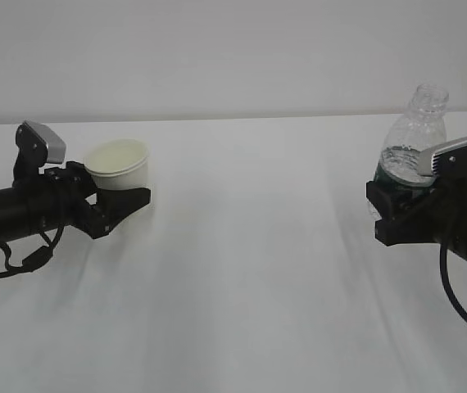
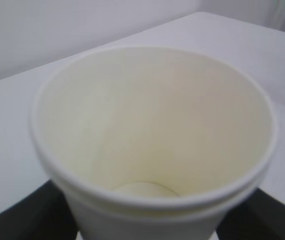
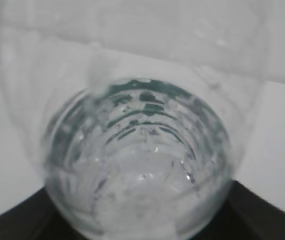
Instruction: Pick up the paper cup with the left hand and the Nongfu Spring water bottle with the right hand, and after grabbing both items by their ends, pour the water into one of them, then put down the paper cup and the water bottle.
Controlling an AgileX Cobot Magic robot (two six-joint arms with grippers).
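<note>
A white desk (image 1: pixel 242 270) with two black robot arms reaching in from either side. Near the left edge, the left claw (image 1: pixel 123 196) is closed around the lower part of a small white paper cup (image 1: pixel 119 164). The cup stands upright, and looking down into it from the wrist camera, it (image 2: pixel 152 140) appears empty and dry. Near the right edge, the right claw (image 1: pixel 397 209) grips a clear, capless water bottle (image 1: pixel 414 139) around its lower half, by the green label; the bottle is upright, with water (image 3: pixel 142 180) low inside.

Both things seem to be grasped, so the picking up looks done. Bringing them together, pouring and setting down are all left.

Whether the cup and bottle rest on the desk or are lifted clear is hard to tell. The claws hide both bases, and the right arm runs off the picture's edge.
</note>
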